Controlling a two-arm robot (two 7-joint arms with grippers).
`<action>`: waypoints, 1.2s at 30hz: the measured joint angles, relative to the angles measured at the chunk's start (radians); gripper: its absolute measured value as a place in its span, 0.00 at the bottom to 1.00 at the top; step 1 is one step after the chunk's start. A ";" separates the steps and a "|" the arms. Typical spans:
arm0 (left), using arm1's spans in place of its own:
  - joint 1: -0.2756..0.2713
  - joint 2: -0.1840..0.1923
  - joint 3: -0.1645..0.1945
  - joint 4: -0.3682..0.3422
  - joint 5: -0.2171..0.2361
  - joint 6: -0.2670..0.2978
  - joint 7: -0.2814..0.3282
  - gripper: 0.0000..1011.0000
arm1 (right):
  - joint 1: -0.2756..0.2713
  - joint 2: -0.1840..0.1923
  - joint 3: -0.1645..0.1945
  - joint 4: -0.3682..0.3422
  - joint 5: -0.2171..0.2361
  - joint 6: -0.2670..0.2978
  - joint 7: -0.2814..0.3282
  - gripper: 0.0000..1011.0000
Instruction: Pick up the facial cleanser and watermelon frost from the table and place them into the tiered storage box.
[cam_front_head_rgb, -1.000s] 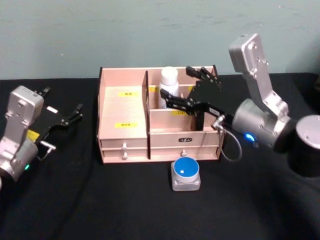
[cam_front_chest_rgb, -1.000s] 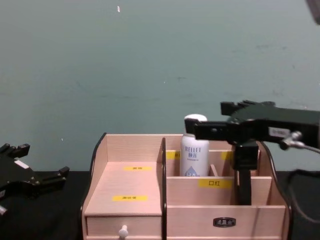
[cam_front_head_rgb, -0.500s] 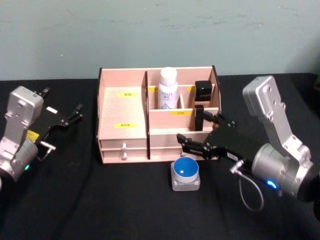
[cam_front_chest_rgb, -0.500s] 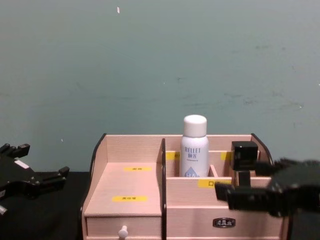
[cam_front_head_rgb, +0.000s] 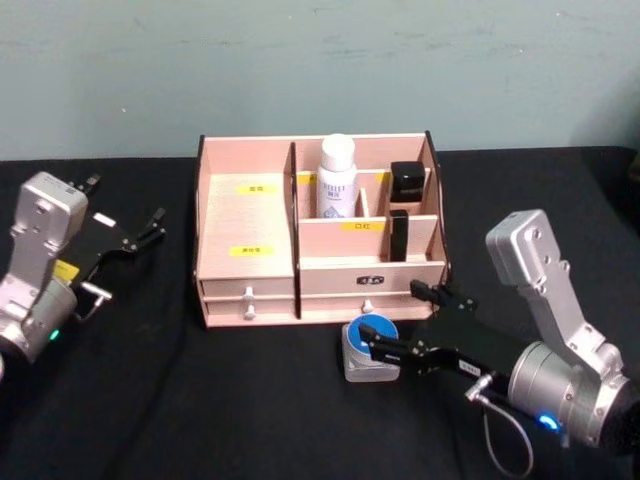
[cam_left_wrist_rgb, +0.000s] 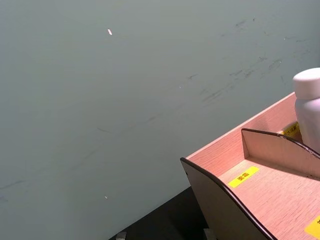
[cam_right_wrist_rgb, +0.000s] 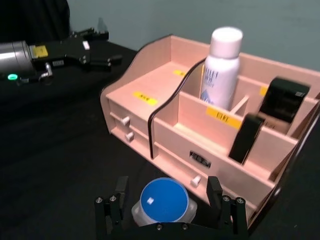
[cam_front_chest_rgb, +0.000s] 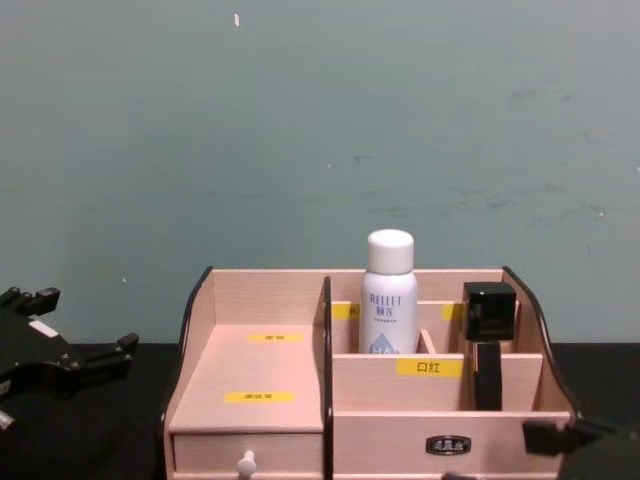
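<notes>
**Second pick under way:** The right end effector (cam_right_wrist_rgb: 168, 184) hung low over the black counter (cam_front_head_rgb: 250, 400) just in front of the tiered storage box (cam_front_head_rgb: 245, 215). Its fingers (cam_right_wrist_rgb: 108, 212) were spread wide on either side of the watermelon frost (cam_front_head_rgb: 368, 345), gripping nothing. The jar stood upright on the counter, close before the box's drawer fronts, blue lid up. The facial cleanser (cam_front_head_rgb: 337, 177) stood upright in a rear compartment of the box, beside two black square-capped items (cam_front_head_rgb: 405, 180). Off to the left, well apart from the box, the left end effector (cam_front_head_rgb: 125, 205) sat parked above the counter, fingers apart and empty.

We judged half the job done and the approach to the jar in hand. The next move, as we read it, called for the fingers to settle level with the jar's body below its wide lid and close on it squarely. They would then need to lift it clear of the box's front wall before carrying it to a free compartment.
</notes>
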 joint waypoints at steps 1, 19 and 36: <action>0.000 0.000 0.000 0.000 0.000 0.000 0.000 0.99 | -0.002 -0.001 -0.004 0.007 0.000 0.001 0.001 0.99; 0.000 0.000 0.000 0.000 0.000 0.000 0.000 0.99 | 0.005 -0.021 -0.028 0.074 -0.023 -0.003 0.006 0.99; 0.000 0.000 0.000 0.000 0.000 0.000 0.000 0.99 | 0.021 -0.040 -0.041 0.107 -0.048 -0.005 0.007 0.99</action>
